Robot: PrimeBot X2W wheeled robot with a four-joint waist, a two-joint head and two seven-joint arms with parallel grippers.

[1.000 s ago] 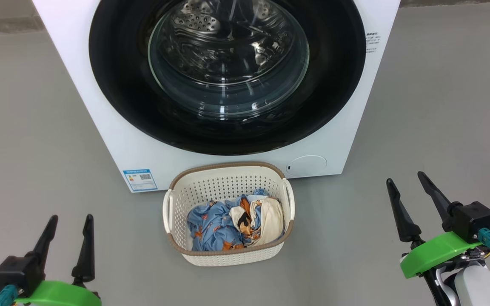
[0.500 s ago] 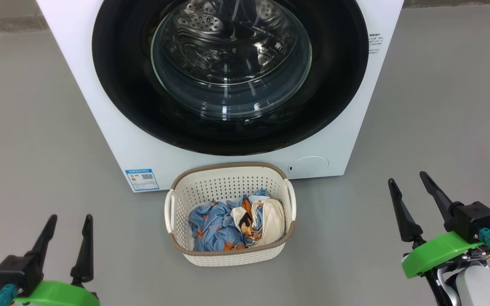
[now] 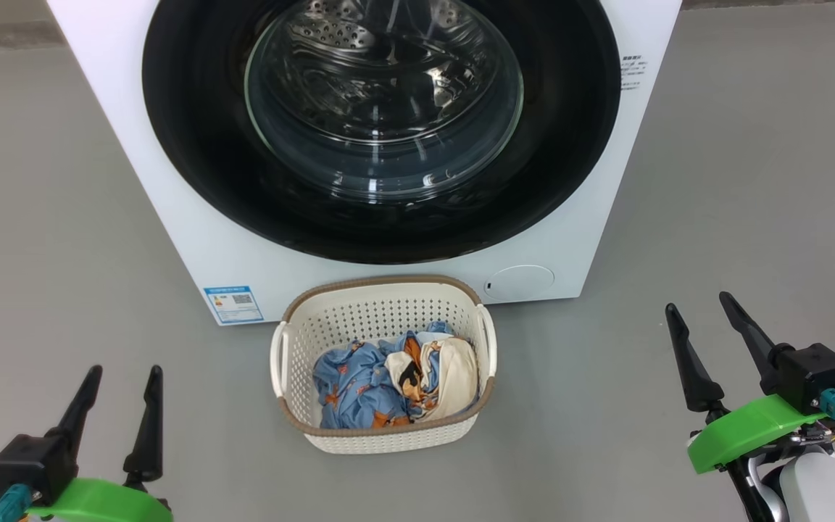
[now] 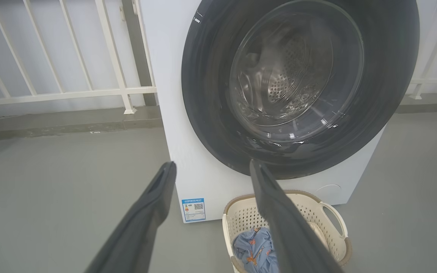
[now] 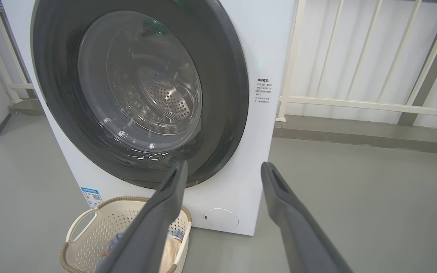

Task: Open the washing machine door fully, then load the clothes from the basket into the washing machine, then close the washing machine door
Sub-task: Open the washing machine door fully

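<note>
Left hand point(image 3: 125, 371): fingers apart, empty, lower left.
Right hand point(image 3: 699, 303): fingers apart, empty, lower right.
Basket point(image 3: 388, 441): on the floor point(image 3: 62, 217) between the hands, just before the washer point(image 3: 171, 239).
Clothes point(image 3: 356, 384): heaped inside the basket.
Door point(image 3: 193, 145): shut against the washer front, behind the basket.

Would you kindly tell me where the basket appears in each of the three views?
Head view: basket at lower centre, in front of the washing machine.
Left wrist view: basket at bottom, right of centre.
Right wrist view: basket at bottom left.
Shared landmark: the blue label on the machine's front.
</note>
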